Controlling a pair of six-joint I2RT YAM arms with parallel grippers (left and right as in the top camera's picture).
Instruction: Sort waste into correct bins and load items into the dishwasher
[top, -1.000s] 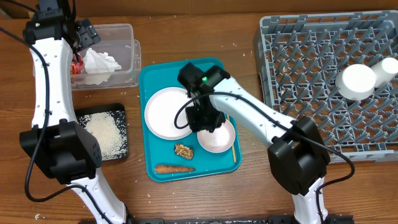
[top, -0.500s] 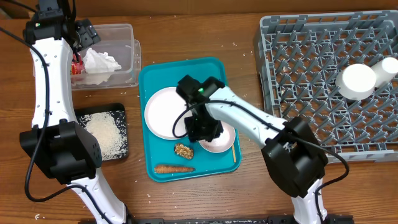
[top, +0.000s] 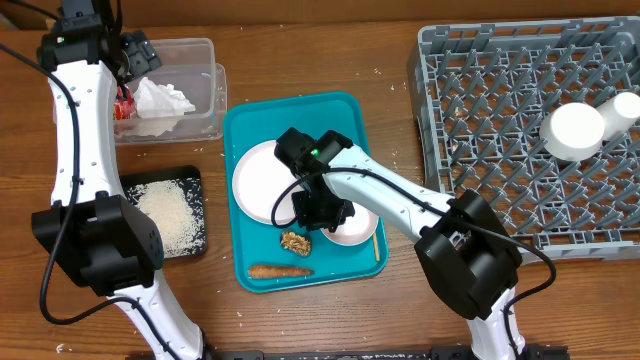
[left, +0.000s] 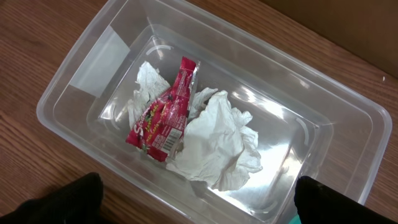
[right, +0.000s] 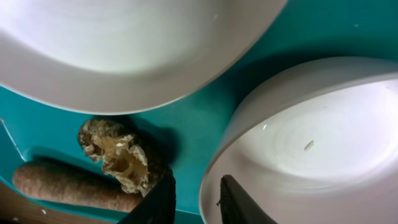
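Observation:
My right gripper (right: 198, 185) is low over the teal tray (top: 345, 112), open and narrow. Its jaws straddle the left rim of the small white bowl (right: 298, 137), one finger inside and one outside, with a sliver of tray showing between the outer finger and the rim. The brown food lump (right: 118, 152) and the carrot (right: 62, 186) lie just left of it. The flat plate (top: 262, 180) sits beside the bowl. My left gripper (left: 202, 198) hangs wide open over the clear tub (left: 74, 81), which holds the napkin (left: 217, 140) and the red wrapper (left: 165, 112).
A black tray (top: 192, 180) with rice (top: 165, 215) sits left of the teal tray. The grey dish rack (top: 500, 110) fills the right side, with a white cup (top: 573, 130) on its pegs. A thin stick (top: 377, 240) lies along the teal tray's right side.
My right gripper has slid towards the front along the bowl to its left rim. Its jaws have narrowed. The left arm has not moved.

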